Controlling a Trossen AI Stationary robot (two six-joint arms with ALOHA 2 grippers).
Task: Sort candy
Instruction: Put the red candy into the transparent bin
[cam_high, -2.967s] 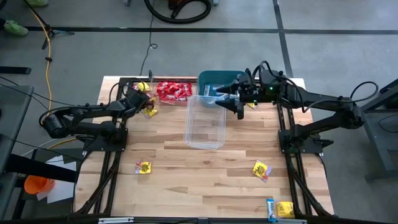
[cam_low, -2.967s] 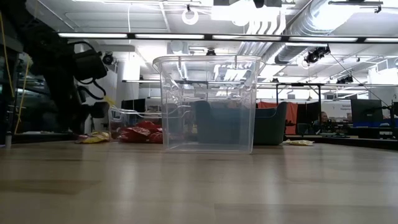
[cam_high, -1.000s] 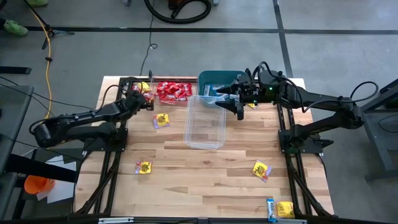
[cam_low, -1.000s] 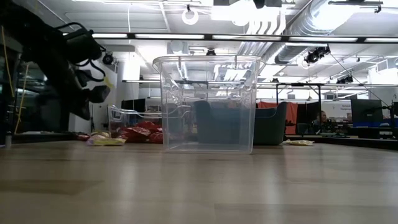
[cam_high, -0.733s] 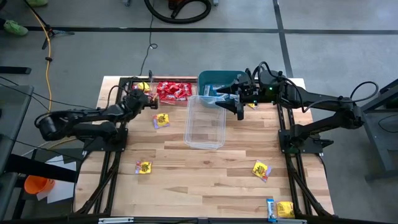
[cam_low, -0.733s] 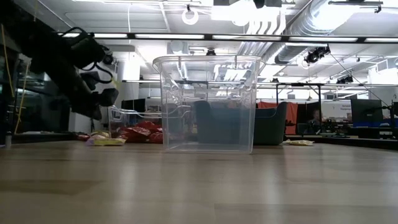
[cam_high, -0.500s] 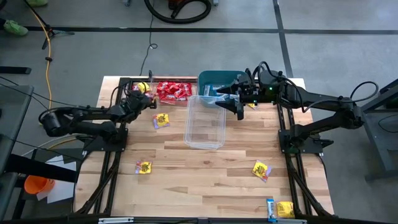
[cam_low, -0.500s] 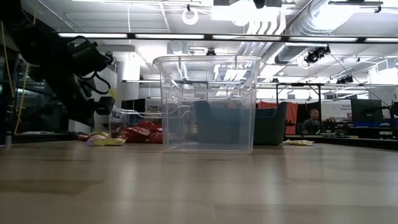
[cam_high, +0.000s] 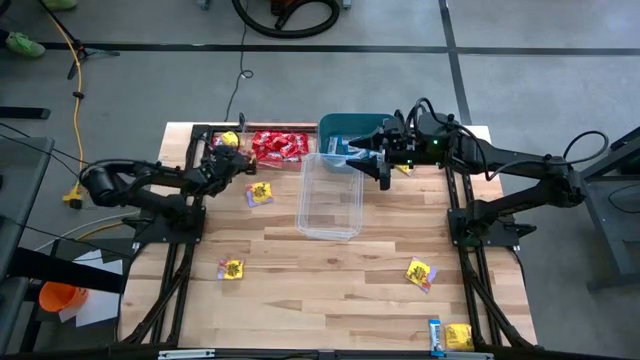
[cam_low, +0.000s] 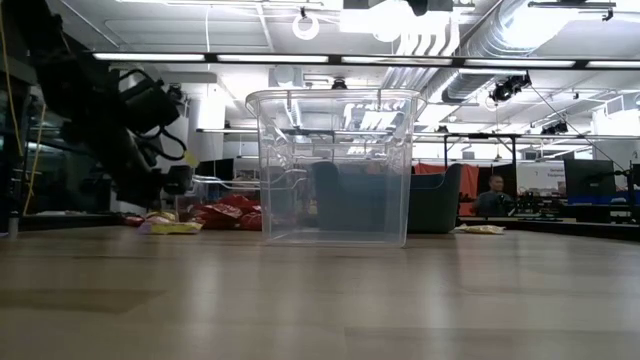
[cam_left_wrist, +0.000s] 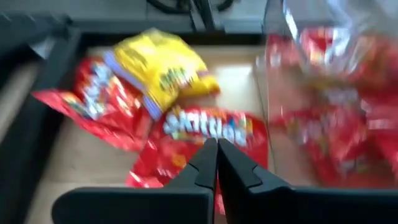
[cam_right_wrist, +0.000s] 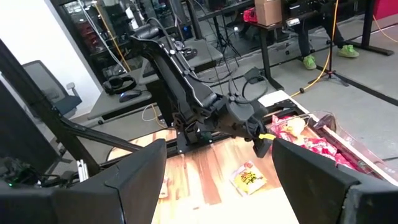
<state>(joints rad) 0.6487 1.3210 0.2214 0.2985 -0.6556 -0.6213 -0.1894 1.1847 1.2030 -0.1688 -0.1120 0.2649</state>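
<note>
Candy packets lay scattered over the wooden table (cam_high: 330, 270) in the high view: a yellow one (cam_high: 259, 193) at left centre, another (cam_high: 232, 268) at lower left, a yellow one (cam_high: 420, 272) at lower right, and a yellow one (cam_high: 459, 336) beside a light blue one (cam_high: 435, 336) at the bottom right. Red packets (cam_high: 279, 146) filled a clear tub (cam_high: 268, 158) at upper centre, next to a teal bin (cam_high: 345, 127). A larger clear tub (cam_high: 331, 195) stood empty in the middle of the frame.

The left gripper (cam_high: 236, 159) hung at the upper left of the table, its fingers (cam_left_wrist: 211, 163) pressed together with nothing between them. In the left wrist view, just past those fingers, lay a red packet reading "Skittles" (cam_left_wrist: 208, 129); a yellow packet (cam_left_wrist: 161, 70) sat above it, its print too blurred to read.

The right gripper (cam_high: 372, 160) hovered at the far rim of the large tub, by the teal bin, its jaws spread wide and holding nothing.
</note>
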